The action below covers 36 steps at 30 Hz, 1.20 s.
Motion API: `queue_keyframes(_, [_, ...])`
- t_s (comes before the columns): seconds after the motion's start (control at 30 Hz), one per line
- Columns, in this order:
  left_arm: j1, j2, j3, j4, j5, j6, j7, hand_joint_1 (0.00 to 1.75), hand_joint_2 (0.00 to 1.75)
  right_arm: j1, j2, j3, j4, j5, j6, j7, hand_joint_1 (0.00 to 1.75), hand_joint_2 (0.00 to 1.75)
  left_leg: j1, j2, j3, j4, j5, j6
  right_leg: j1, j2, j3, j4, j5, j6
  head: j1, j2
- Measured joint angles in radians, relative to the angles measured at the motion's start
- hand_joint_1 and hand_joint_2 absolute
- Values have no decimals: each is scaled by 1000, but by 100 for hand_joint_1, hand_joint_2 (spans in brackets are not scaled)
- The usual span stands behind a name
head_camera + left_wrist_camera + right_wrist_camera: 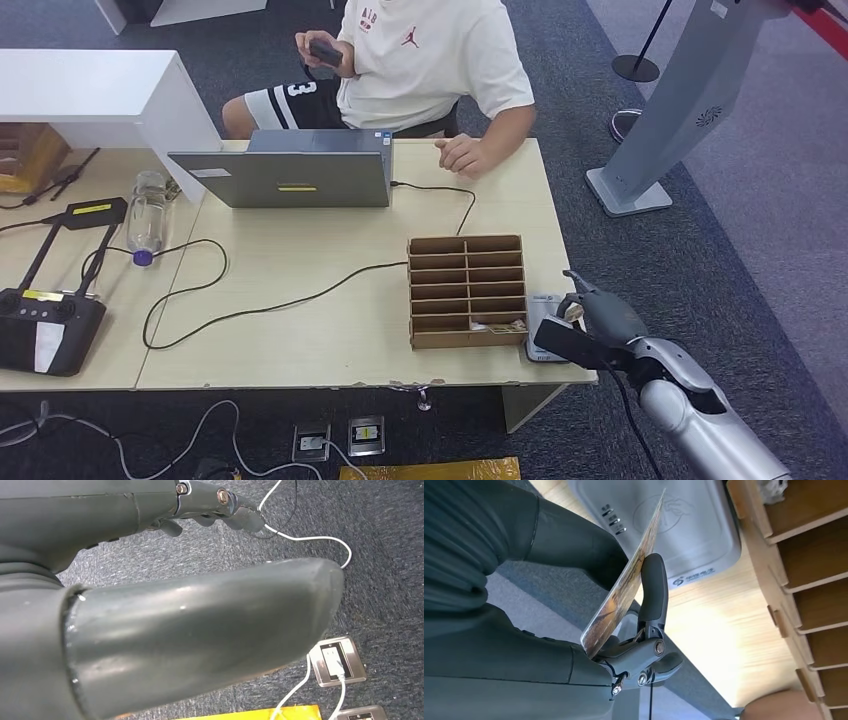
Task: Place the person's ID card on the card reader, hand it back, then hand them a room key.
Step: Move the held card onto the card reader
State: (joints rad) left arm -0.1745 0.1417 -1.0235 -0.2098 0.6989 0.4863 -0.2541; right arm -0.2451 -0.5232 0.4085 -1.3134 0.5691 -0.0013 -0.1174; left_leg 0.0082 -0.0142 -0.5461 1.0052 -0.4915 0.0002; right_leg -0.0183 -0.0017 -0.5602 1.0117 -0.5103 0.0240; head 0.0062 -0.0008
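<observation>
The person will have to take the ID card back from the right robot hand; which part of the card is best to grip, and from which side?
Probably the free far edge of the thin printed ID card, which juts past the right robot hand over the grey card reader. The card is pinched near its lower end and stands on edge, so the person can pinch both flat faces from the table side.

grey laptop (290, 168), water bottle (147, 215), black controller (42, 325), cardboard organizer (467, 290) on table (300, 330)
</observation>
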Motion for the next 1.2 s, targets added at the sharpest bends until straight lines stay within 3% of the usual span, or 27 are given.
queue_keyframes(1.2, [0,0,0,0,-16,8,0,0,0,17,7,51,0,-33,-12,24,175,175,0,1,1,0,0,0,0,2,1,0,0,0,0,0])
